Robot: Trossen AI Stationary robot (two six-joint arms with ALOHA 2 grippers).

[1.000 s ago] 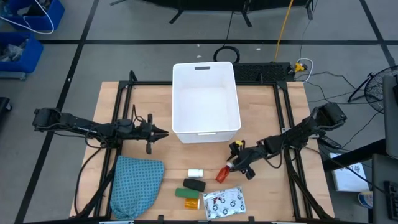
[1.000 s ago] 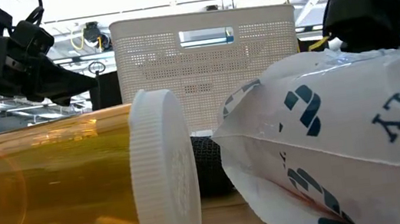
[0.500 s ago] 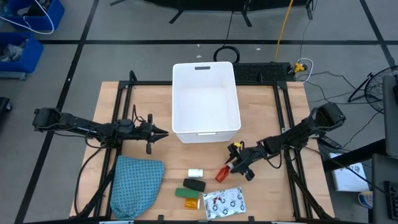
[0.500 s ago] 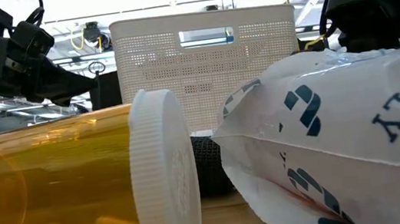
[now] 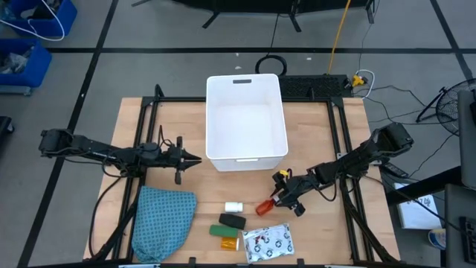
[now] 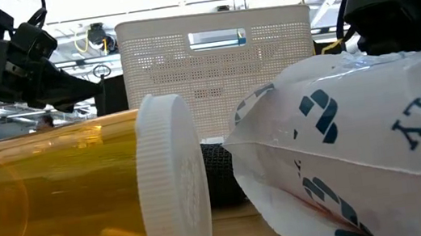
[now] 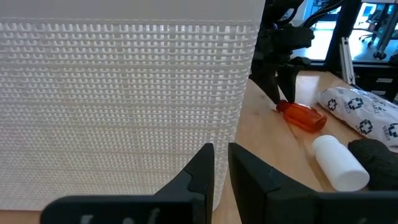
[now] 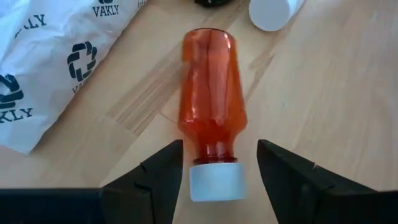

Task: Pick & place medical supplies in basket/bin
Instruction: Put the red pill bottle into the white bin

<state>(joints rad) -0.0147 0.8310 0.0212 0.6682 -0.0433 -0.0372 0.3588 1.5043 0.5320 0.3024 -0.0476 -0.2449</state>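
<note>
Right gripper at the red bottle.
Jaws spread, flanking its white cap on the counter; fingers apart from it.

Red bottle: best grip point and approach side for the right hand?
Grip the neck just above the white cap of the red bottle. It lies flat on the table, cap toward the right hand, whose open fingers already straddle that narrow end. Come in low along the bottle's axis from the cap side; the body widens farther on, so the neck probably fits best.
</note>
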